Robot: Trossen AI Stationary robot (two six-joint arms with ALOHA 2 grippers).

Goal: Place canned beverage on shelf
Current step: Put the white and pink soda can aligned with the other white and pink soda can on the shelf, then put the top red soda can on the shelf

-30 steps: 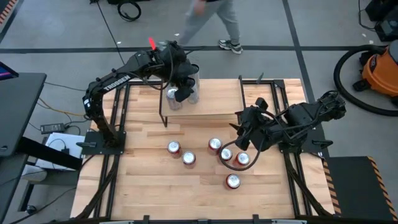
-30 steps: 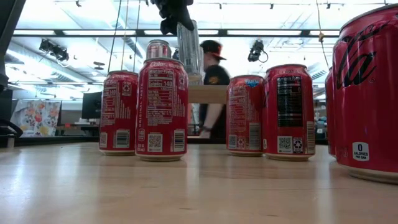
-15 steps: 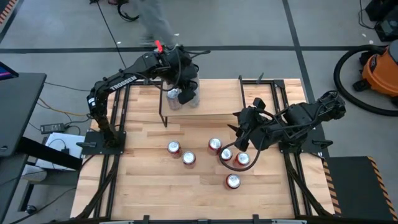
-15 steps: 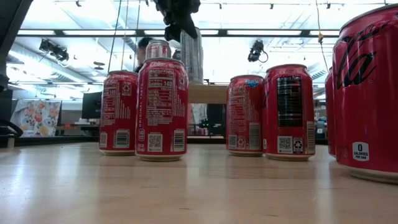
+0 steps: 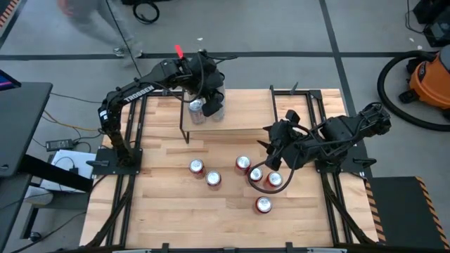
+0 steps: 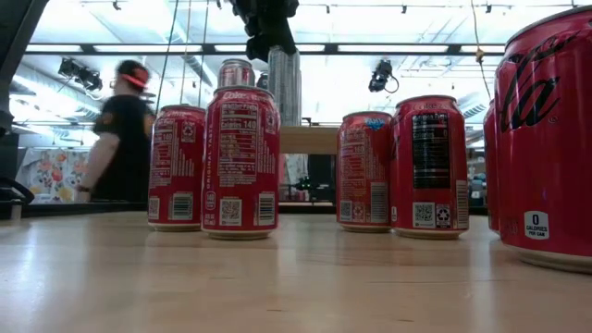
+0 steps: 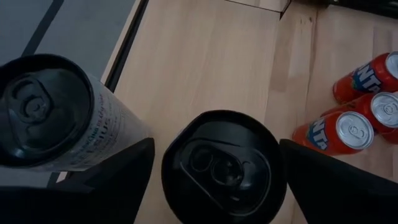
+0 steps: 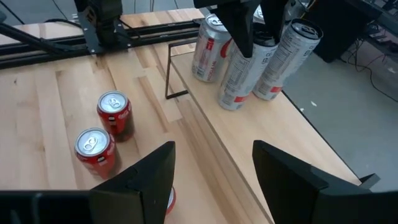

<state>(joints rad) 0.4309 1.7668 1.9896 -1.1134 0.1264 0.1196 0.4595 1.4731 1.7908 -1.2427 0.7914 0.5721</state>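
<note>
The shelf (image 5: 246,116) is a light-wood board on thin black legs at the table's far middle. My left gripper (image 5: 209,105) is above its left end, open around a tall slim can with a black top (image 7: 224,165). On the board beside that can are a second tall white can (image 8: 286,53) and a shorter red-and-silver can (image 8: 208,40), each standing on its base. My right gripper (image 5: 271,158) is open and empty at the table's right, over the loose cans. My left gripper has the tall can between its two fingers (image 8: 242,31), one on each side of the can's upper end (image 8: 244,61). The fingers come from above, pointing down. The can is upright, with its bottom (image 8: 227,102) at the shelf board.
Several red and orange cans (image 5: 242,164) stand on the tabletop before the shelf, between the arms; in the low view they fill the foreground (image 6: 240,162). A person (image 6: 120,134) is beyond the table's far left. An orange vacuum (image 5: 429,77) is on the floor at the right.
My left gripper has come down a little over the shelf's left end with the tall can, which has gone from slightly tilted to upright. The person behind the table has walked toward the left.
</note>
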